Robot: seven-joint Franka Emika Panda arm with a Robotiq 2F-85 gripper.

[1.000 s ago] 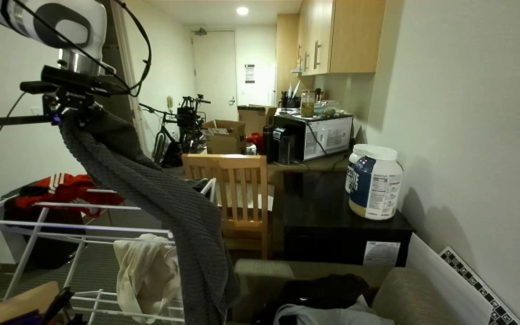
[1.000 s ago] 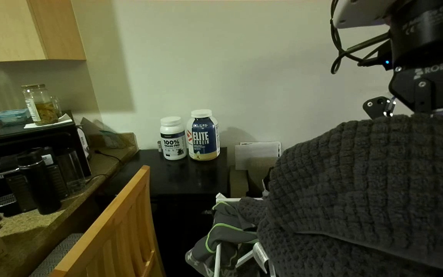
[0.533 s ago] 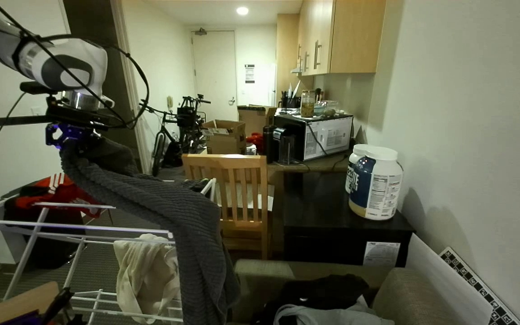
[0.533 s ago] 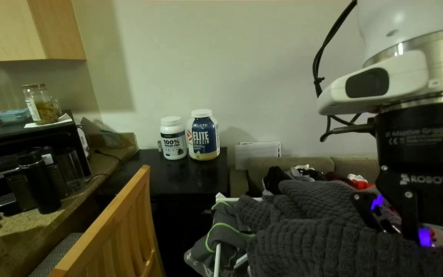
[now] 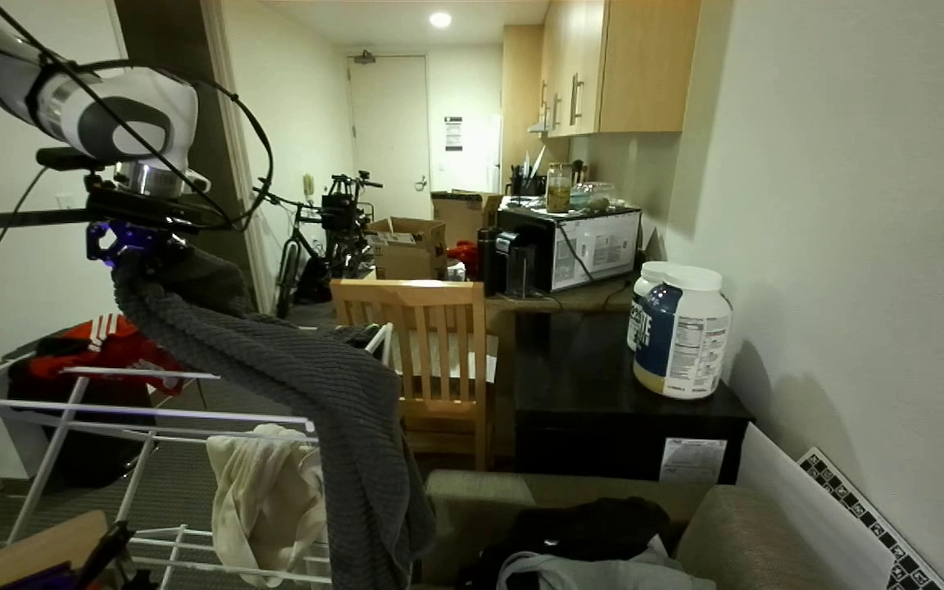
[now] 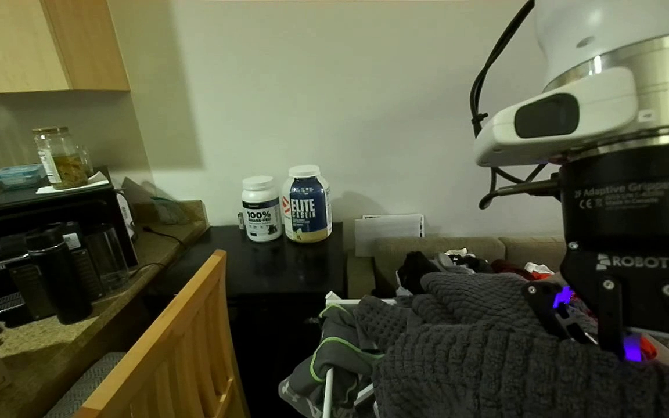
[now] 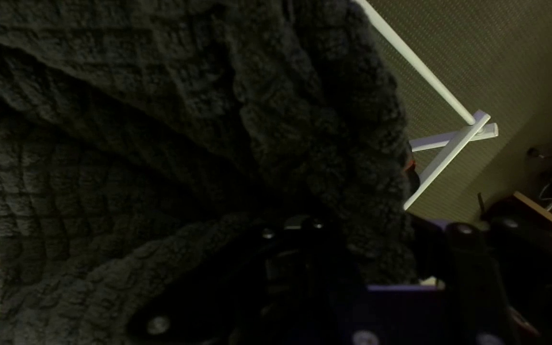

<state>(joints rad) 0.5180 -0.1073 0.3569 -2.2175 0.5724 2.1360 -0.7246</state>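
Gripper (image 5: 142, 259) is pinched nearly closed on the gray towel (image 5: 308, 373) I've got draped down over the drying rack (image 5: 69, 410) in an exterior view, a green-trimmed garment (image 6: 345, 347) hangs off that rack in an exterior view, and my wrist view's mostly towel.

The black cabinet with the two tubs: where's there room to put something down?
The black cabinet looks bare in front of the white tub and blue-labelled tub, over to the counter. It's crowded by the wall, where they stand, and around the drying rack, where the gray towel hangs from the gripper.
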